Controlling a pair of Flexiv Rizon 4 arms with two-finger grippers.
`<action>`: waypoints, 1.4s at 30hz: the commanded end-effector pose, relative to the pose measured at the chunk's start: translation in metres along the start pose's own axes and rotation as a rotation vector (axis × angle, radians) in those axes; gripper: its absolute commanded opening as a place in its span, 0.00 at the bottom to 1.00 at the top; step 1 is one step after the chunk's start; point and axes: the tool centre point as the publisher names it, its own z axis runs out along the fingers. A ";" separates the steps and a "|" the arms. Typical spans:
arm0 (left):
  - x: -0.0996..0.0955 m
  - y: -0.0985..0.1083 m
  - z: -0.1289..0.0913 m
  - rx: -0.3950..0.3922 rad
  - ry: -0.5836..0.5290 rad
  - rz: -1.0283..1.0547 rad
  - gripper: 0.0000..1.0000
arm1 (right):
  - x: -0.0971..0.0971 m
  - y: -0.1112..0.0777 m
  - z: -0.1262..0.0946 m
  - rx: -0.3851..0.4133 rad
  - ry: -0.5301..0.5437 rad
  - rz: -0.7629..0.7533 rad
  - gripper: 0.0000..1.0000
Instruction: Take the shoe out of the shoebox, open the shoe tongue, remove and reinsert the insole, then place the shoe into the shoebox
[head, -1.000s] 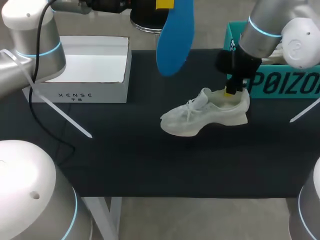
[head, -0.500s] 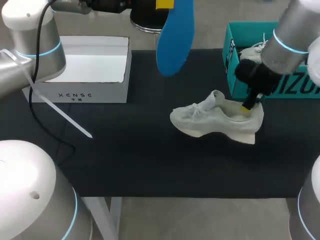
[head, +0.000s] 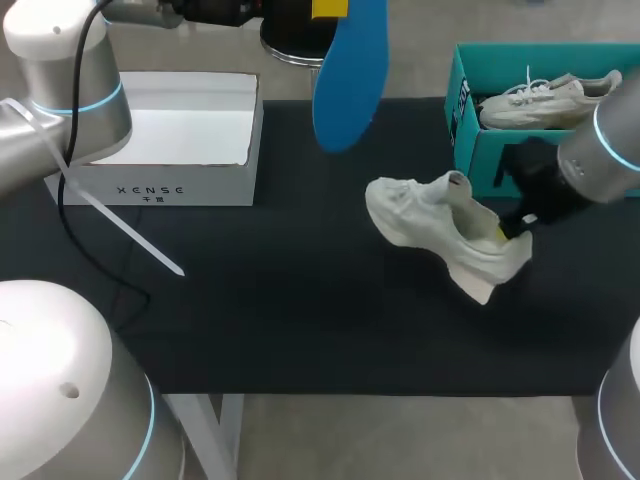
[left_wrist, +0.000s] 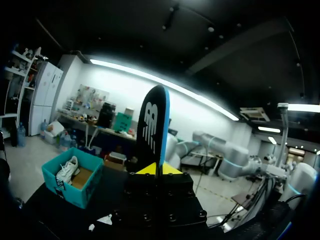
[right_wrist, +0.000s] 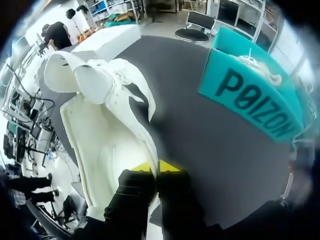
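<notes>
– Black table cover (head: 300, 320), entry one. What stands on it?
– White open box (head: 165, 150), far left. Teal shoebox (head: 470, 150), far right, one white sneaker (head: 540, 100) lying inside.
– The task shoe?
– White shoe (head: 440, 225), just beside the shoebox, over the cover, tilted, toe toward the white box. Contact with the cover cannot be told.
– Held by?
– Right gripper (head: 515, 228), both fingers pinched together on the heel collar, one inside, one outside.
– And the insole?
– Blue insole (head: 350, 70), upright high above the table, clamped partway along its length between the closed fingers of the left gripper (left_wrist: 159, 170).
</notes>
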 end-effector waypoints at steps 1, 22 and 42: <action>-0.001 0.000 0.001 -0.001 0.001 0.000 0.00 | 0.012 0.005 -0.001 -0.113 -0.106 0.266 0.00; -0.001 0.000 0.001 -0.001 0.001 0.000 0.00 | 0.093 0.019 0.029 -0.176 -0.258 0.612 0.00; -0.001 0.000 0.001 -0.001 0.001 0.000 0.00 | 0.086 0.011 0.067 -0.210 -0.232 0.626 0.00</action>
